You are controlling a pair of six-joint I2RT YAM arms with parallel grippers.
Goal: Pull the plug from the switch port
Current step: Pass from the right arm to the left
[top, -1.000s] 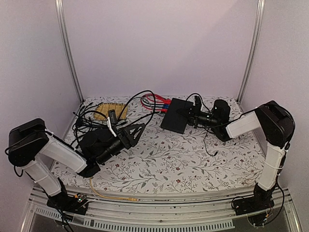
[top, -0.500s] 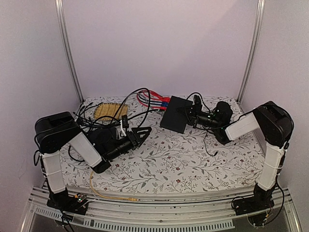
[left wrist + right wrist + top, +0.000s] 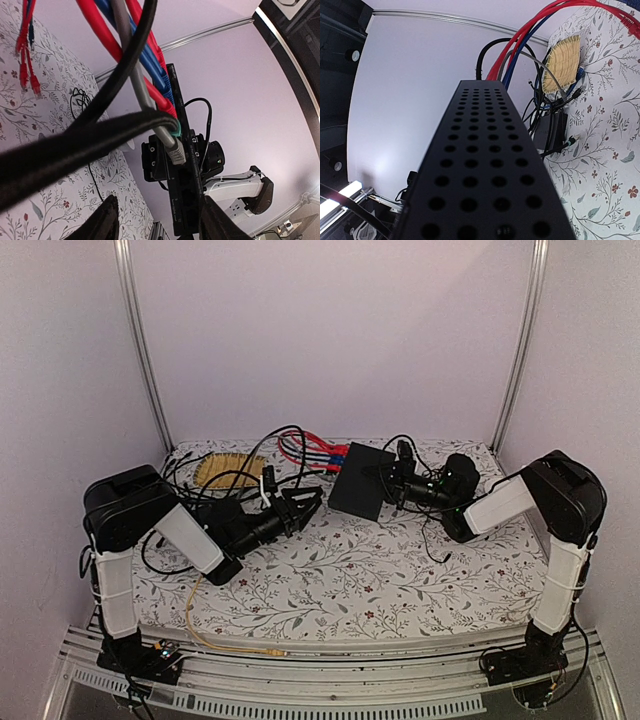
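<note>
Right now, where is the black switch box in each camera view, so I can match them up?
Top external: the black switch box sits at centre back, slightly right.
Left wrist: seen edge-on at lower centre, ports showing.
Right wrist: its perforated face fills the lower centre.
Shared landmark: the red cables running to it.

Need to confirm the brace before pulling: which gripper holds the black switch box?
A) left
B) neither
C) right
C: the right gripper is clamped on the switch box at the side nearest its arm, while the left gripper stands open short of it, by the cables.
</note>
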